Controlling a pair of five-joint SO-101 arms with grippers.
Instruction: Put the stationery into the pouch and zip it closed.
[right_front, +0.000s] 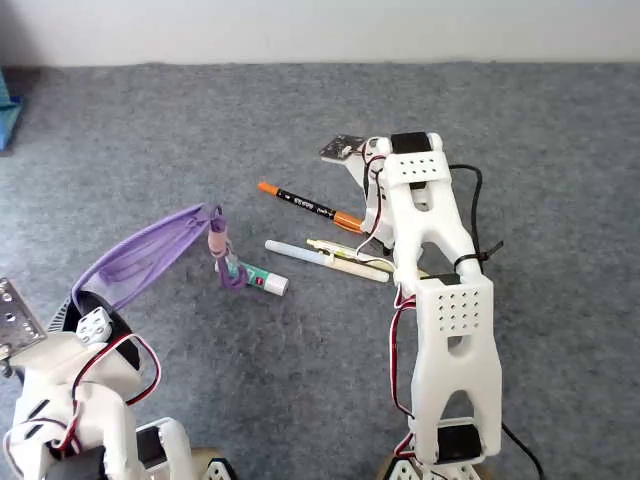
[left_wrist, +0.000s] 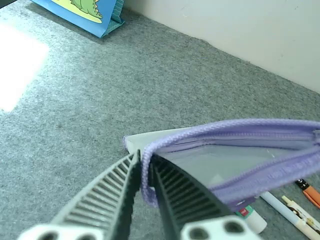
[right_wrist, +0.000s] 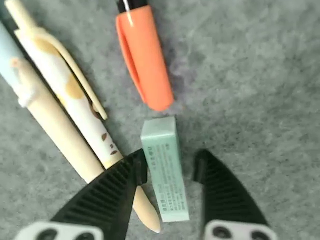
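A: Two arms sit at the grey felt table (right_front: 300, 400). What is way over on the left?

B: A blue bag (left_wrist: 85, 12), far back by the wall. Closer to us, the left gripper (left_wrist: 144, 162) is squeezed tight on the zip edge of the purple see-through pouch (left_wrist: 240, 150).

A: Where does the pouch lie?

B: On the left side of the table (right_front: 140, 262). It runs from the gripper at the near left up and away to the right. Its mouth is open.

A: And next to it?

B: A pink charm (right_front: 218, 235) hangs at the pouch's right end. Just beside it lies a white tube with a green label (right_front: 262, 280).

A: Then the pens?

B: Yes, in the middle. A pale blue pen (right_front: 300, 252) and a cream pen (right_front: 345, 258) lie side by side, touching. A little farther back is a black marker with orange ends (right_front: 305, 205), lying at a slant.

A: What about the right side?

B: A mint green block eraser (right_wrist: 164, 170) lies flat, just beside the marker's orange cap and the cream pen. The right gripper (right_wrist: 172, 159) is half open, one finger on each side of the eraser. There is a gap by one finger.

A: So is anything inside the pouch?

B: I can't see anything in it. The pens, marker, tube and eraser lie on the table.
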